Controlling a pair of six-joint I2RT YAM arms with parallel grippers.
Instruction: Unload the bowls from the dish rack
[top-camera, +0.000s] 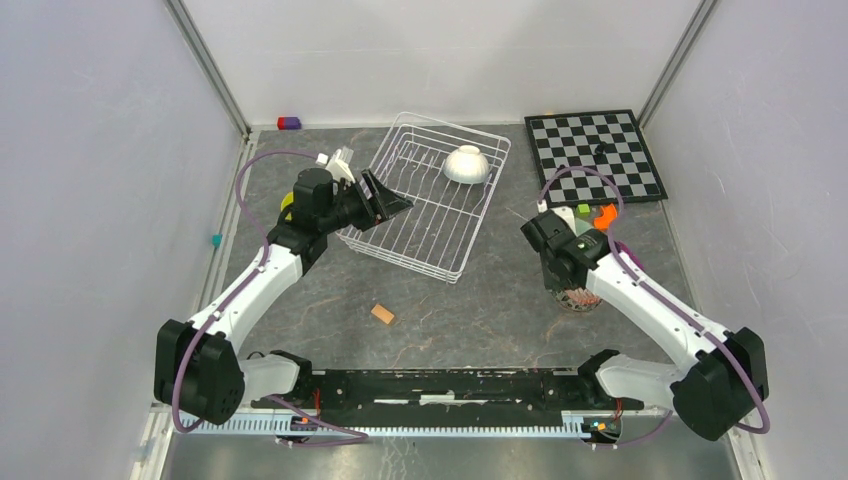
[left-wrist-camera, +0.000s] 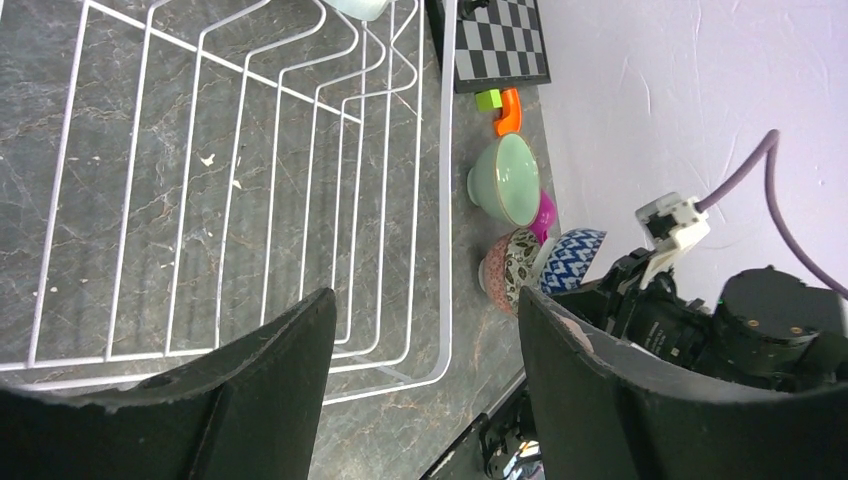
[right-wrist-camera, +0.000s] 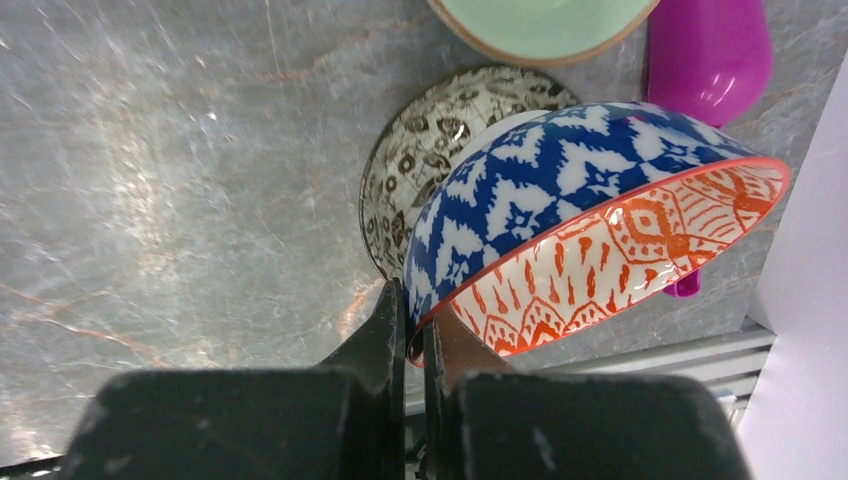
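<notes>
Clamped tight in the right gripper (right-wrist-camera: 412, 322), jaws nearly meeting: the rim of a blue-and-white patterned ceramic bowl (right-wrist-camera: 560, 190) with an orange-red inside, tilted, near the right edge of the grey marble-look table (right-wrist-camera: 150, 200). Directly beneath it, a speckled pinkish round bowl (right-wrist-camera: 420, 160); touching or apart, impossible to tell. Just beyond those, a pale green ceramic bowl (right-wrist-camera: 545, 20) and a magenta plastic piece (right-wrist-camera: 710, 50). Spread wide and holding nothing: the left gripper (left-wrist-camera: 425, 320), over the left side of the white wire dish rack (left-wrist-camera: 250, 150), towards the far left of the table. Inside the rack, near its far right corner, one white round ceramic bowl (top-camera: 466, 164), tipped over. At the table's far right corner, a black-and-white chessboard (top-camera: 595, 155).
</notes>
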